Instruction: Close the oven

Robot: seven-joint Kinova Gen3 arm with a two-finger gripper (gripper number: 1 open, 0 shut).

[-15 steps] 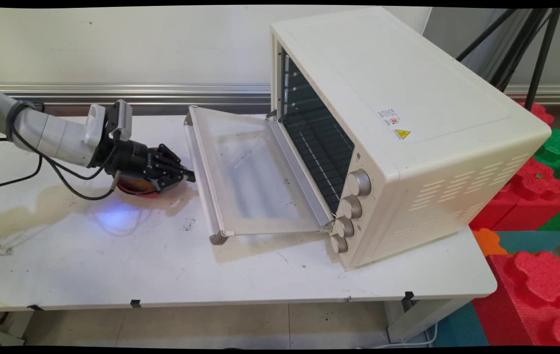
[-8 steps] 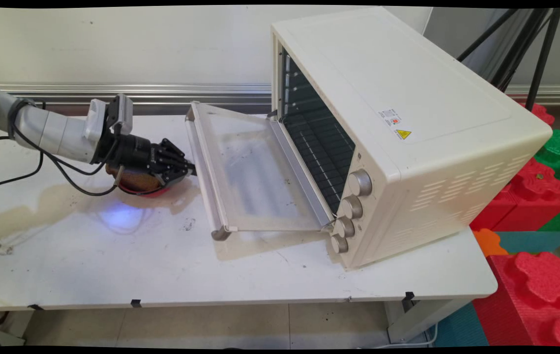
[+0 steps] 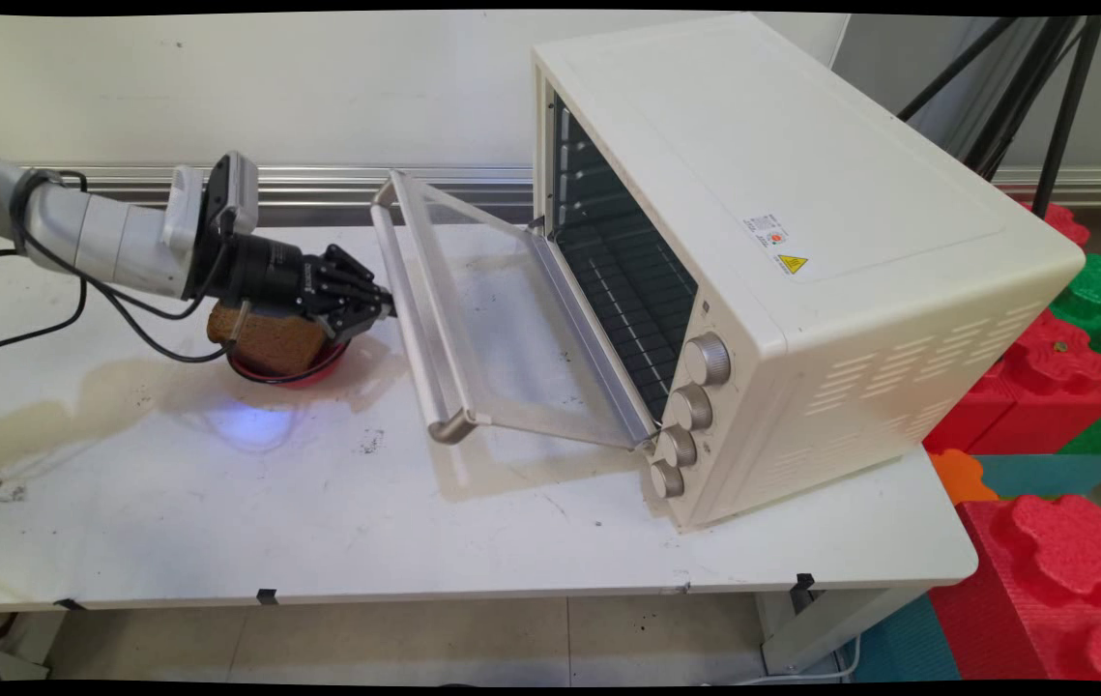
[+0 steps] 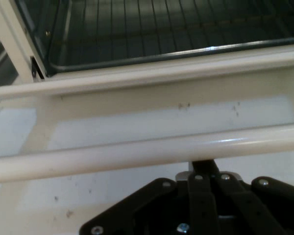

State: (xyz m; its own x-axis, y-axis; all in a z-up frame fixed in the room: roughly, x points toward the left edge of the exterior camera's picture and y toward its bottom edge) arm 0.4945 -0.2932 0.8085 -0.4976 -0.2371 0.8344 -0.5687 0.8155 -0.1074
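Observation:
A cream toaster oven (image 3: pixel 801 242) stands on the white table (image 3: pixel 221 503) with its glass door (image 3: pixel 502 319) partly raised at a slant. My gripper (image 3: pixel 386 309) is shut, and its tips press against the underside of the door's handle bar (image 3: pixel 415 300). The hand view has the handle bar (image 4: pixel 137 154) running across just above my gripper (image 4: pixel 202 165), with the door glass and the dark wire rack (image 4: pixel 161 29) beyond it. Under my wrist sits a brown slice of bread (image 3: pixel 268 338) on a red dish (image 3: pixel 323 370).
Four knobs (image 3: pixel 690 411) line the oven's front right side. Black cables (image 3: pixel 76 319) hang from the arm over the table's left part. Red and green foam blocks (image 3: pixel 1053 541) are stacked off the table's right end, with tripod legs (image 3: pixel 1043 87) behind.
My gripper has risen and shifted slightly right, pushing the handle up. The door has swung from lying nearly flat to a clear upward tilt. The bread under my wrist has come into view.

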